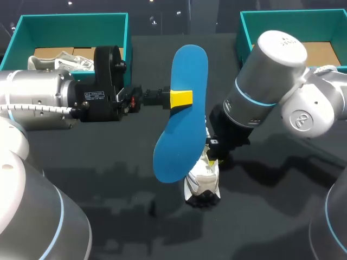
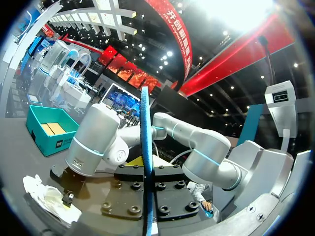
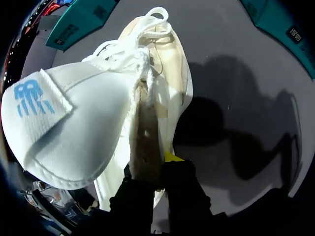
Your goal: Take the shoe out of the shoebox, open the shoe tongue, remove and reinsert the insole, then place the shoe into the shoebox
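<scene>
Holding: left end effector point(image 1: 176, 99) clamped on blue insole point(image 1: 187, 70) above bench point(image 1: 108, 179) middle; right end effector point(image 3: 152, 172) pinching lacing area of white sneaker point(image 1: 201, 181).

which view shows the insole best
The head view: the insole shows its whole blue face, held at mid-length by the left gripper. The left wrist view sees it only edge-on, as a thin blue strip. The right wrist view shows none of it, only the shoe.
</scene>
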You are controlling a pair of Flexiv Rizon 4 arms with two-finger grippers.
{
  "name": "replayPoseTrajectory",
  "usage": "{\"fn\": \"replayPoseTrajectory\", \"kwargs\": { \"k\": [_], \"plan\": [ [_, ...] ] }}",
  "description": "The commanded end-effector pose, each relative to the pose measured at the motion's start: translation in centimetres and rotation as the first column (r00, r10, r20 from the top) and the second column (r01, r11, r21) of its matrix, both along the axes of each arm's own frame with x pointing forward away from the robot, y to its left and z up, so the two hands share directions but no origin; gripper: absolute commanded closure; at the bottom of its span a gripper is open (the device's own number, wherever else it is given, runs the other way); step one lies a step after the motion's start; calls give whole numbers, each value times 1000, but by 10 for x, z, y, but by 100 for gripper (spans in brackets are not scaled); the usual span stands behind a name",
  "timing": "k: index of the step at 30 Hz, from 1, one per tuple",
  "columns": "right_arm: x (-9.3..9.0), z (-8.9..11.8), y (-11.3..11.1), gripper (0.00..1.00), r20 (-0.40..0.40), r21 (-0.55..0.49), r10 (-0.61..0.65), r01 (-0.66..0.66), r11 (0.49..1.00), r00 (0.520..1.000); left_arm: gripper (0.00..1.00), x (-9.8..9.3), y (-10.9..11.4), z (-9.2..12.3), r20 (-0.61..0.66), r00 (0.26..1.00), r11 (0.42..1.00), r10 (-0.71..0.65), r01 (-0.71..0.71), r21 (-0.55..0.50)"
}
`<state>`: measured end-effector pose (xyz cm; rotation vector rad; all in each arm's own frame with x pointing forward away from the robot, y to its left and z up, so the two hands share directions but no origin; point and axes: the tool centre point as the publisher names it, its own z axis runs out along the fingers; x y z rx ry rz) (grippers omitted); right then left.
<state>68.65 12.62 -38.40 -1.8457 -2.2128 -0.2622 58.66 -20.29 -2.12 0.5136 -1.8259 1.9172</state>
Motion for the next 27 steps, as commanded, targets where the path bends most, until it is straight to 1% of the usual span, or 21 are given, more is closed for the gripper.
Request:
{"fn": "replayPoseTrajectory", "kwargs": {
  "k": [1, 4, 11, 14, 21, 27],
  "plan": [
    [0, -6, 0, 100, 4, 10, -14, 14, 1000, 1000, 100, 1, -3, -1, 0, 1000, 1000, 1, -1, -3],
    [-2, -4, -1, 100, 9, 6, -38, 38, 999, 999, 100, 1, -3, -1, 0, 1000, 1000, 1, -1, -3],
    [-7, 11, -3, 100, 66, 8, -88, 88, 996, 994, 100, 1, -3, -1, 0, 1000, 1000, 1, -1, -3],
    [-7, 15, -3, 100, 79, 12, -102, 102, 995, 992, 100, 1, -3, -1, 0, 1000, 1000, 1, -1, -3],
    [-6, 15, -2, 100, 79, 17, -113, 112, 994, 990, 100, 1, -3, -1, 0, 1000, 1000, 1, -1, -3],
    [-2, 6, -2, 100, 53, 18, -95, 95, 995, 994, 100, 1, -3, -1, 0, 1000, 1000, 1, -1, -3]
  ]
}}
